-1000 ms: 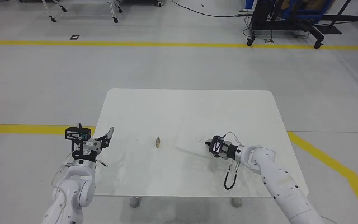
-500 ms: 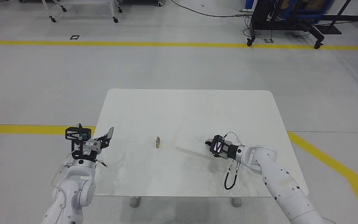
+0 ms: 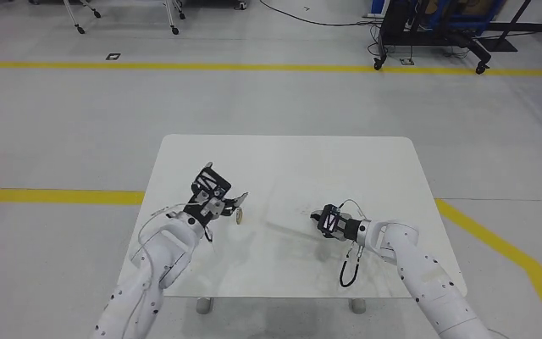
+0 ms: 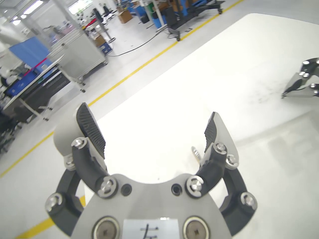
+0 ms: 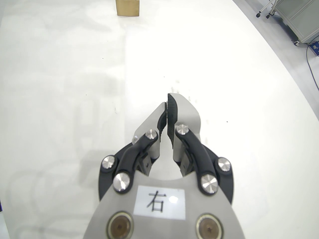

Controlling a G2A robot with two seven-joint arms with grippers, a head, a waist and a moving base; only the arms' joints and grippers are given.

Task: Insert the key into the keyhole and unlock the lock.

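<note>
Close the wide-apart left jaws squarely on the brass padlock (image 3: 240,215), mid-frame on the table (image 3: 373,161), leaving its keyhole end clear. Bring in the right jaws, pressed together right of centre, only afterwards; cannot tell if gripping a key.

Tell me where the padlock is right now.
In the top view the padlock lies on the white table, a little left of its middle, just by the open left gripper; the shut right gripper sits farther to the robot's right.
</note>
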